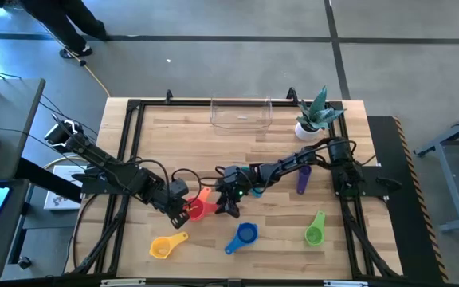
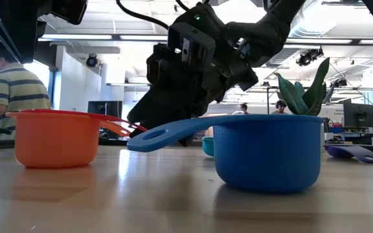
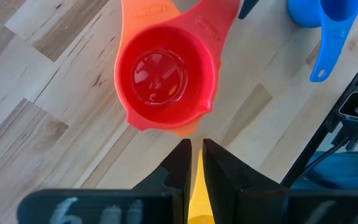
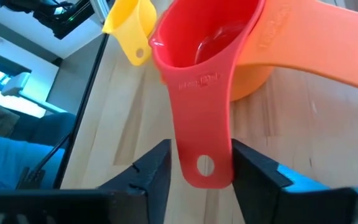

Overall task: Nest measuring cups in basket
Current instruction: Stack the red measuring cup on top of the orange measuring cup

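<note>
Pale wood tabletop (image 1: 277, 167) carries the red cup (image 4: 201, 43), nested in the orange cup (image 4: 303, 46) near centre. Right gripper (image 4: 201, 163) jaws straddle its handle, apart; left gripper (image 3: 194, 163) jaws nearly closed, empty beside it.

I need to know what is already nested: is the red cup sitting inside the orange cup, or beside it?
Inside. The red cup sits within the orange cup, whose rim shows around it.

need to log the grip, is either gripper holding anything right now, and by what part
The right gripper has its fingers on either side of the red cup's handle end, closing, not clearly clamped yet. The left gripper holds nothing, hovering near the red cup.
</note>
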Robot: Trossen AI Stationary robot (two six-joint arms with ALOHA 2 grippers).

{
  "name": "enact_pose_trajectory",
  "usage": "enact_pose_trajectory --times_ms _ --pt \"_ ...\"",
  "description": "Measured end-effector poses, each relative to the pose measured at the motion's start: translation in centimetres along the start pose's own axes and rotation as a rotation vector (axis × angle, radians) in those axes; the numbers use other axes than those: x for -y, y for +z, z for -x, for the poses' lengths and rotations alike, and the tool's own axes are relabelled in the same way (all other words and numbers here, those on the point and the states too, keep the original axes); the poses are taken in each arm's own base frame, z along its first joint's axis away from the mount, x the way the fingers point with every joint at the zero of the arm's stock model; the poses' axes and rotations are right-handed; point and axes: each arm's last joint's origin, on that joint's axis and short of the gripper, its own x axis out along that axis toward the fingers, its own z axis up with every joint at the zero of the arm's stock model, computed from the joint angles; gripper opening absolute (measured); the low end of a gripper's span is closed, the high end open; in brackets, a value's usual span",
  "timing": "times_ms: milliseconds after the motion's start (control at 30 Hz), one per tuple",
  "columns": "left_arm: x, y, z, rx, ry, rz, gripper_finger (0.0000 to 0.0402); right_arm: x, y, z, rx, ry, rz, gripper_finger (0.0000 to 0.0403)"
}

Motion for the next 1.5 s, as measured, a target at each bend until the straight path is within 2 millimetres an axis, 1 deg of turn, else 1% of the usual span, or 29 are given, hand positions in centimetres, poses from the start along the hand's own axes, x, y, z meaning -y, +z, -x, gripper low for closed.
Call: enact_pose_trajectory --times_ms 300,567,967,1100,1300,1500 --pt "0.0 0.0 0.0 0.0 0.0 0.0 0.003 -0.02 0.01 0.01 -0.001 0.004 -0.019 0.0113" --pt "0.0 -0.01 0.0 -0.001 0.0 0.0 0.003 -0.06 -0.01 0.01 -0.007 0.016 -0.028 0.0096" --pt "-0.01 0.0 0.0 -0.001 0.001 -0.006 0.003 -0.2 0.1 0.05 -0.018 0.062 -0.093 0.0072" --pt "-0.01 0.0 0.0 -0.001 0.001 -0.007 0.003 -0.3 0.29 0.06 -0.002 0.073 -0.119 0.0053" --pt "0.0 -0.01 0.0 -0.001 0.001 -0.008 0.003 -0.4 0.46 0.09 0.003 0.099 -0.155 0.0008" --pt "-0.01 -0.01 0.0 -0.001 0.0 -0.008 0.003 -0.4 0.47 0.1 -0.002 0.105 -0.211 0.001"
